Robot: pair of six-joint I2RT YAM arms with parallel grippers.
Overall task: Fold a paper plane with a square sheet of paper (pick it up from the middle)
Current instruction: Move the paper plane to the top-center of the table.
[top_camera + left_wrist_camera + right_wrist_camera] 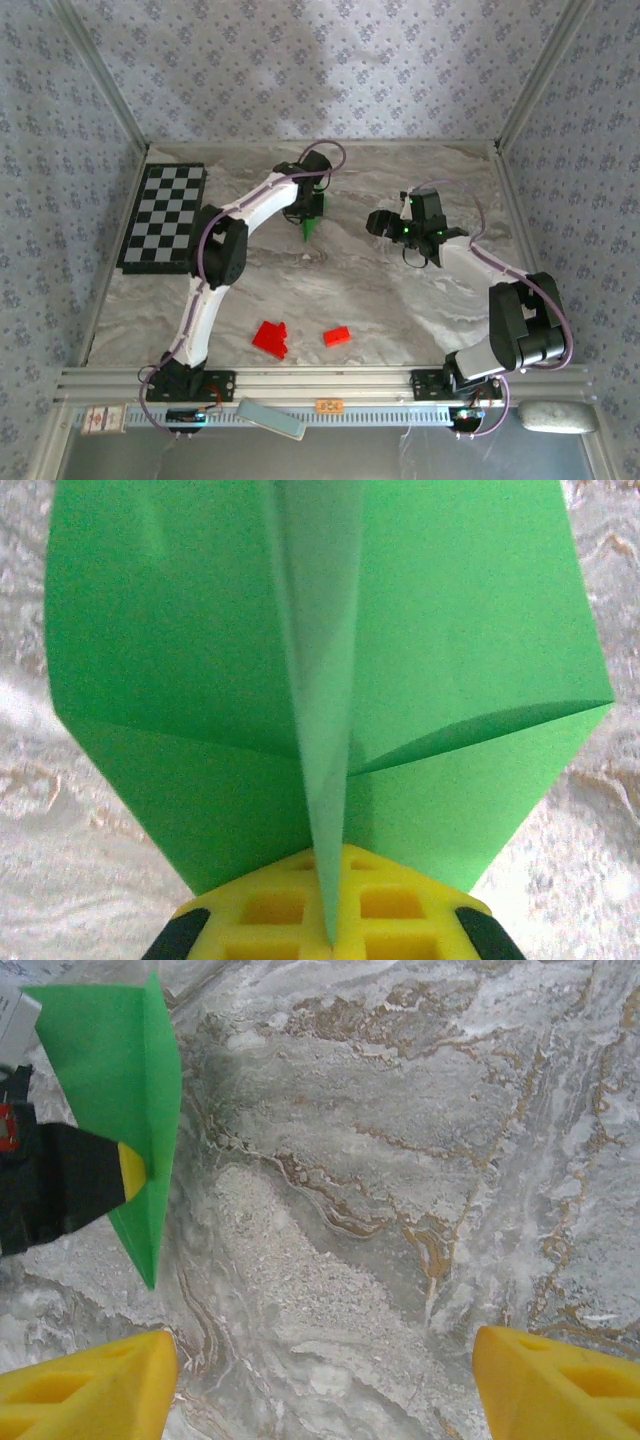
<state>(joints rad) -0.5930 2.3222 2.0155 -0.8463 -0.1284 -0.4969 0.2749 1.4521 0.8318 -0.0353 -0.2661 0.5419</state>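
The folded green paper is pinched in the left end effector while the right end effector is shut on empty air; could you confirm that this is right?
Not quite: the right end effector is open, not shut. The right wrist view shows its yellow fingers standing wide apart over the marble table. The rest holds: the folded green paper is pinched in the left end effector, and the right one holds nothing.
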